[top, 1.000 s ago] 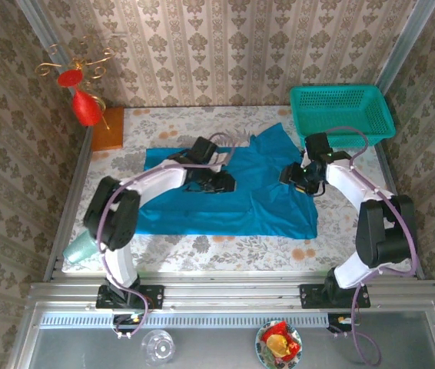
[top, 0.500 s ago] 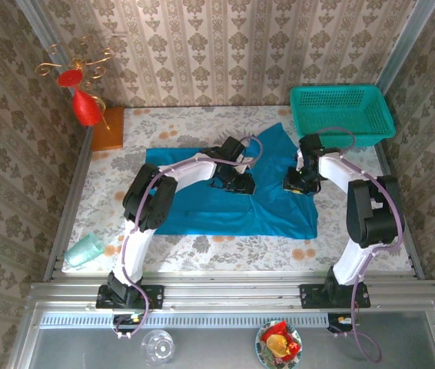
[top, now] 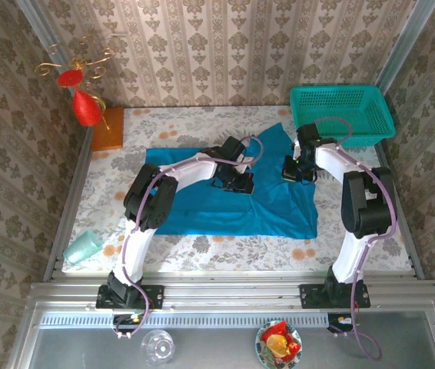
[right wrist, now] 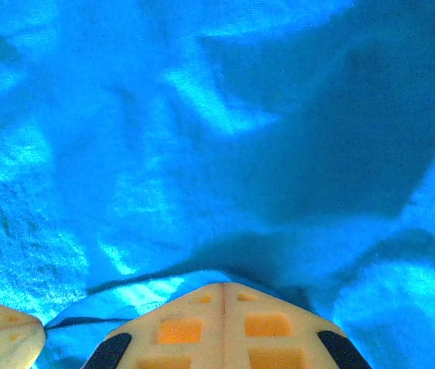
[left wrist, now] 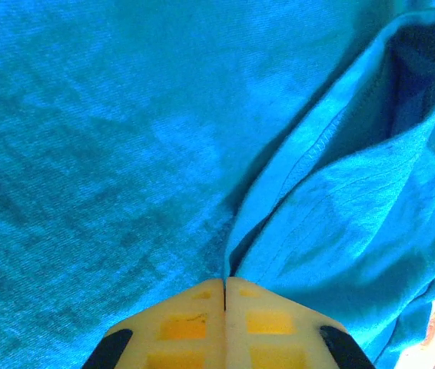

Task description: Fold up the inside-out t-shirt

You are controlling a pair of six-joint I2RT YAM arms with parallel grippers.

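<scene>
Blue t-shirt lies flat, centred on desk; bare strip along near hem, wider room at L. L gripper closed, pinching a fold edge near shirt centre. R gripper closed, tips in cloth at R edge; grip unconfirmed. Teal basket at far R corner, just beyond shirt.

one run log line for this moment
phase: grasp | left gripper: shut on t-shirt fold | right gripper: shut on t-shirt

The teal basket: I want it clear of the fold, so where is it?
In the top view the teal basket sits at the far right, just beyond the right gripper and the blue t-shirt.
</scene>
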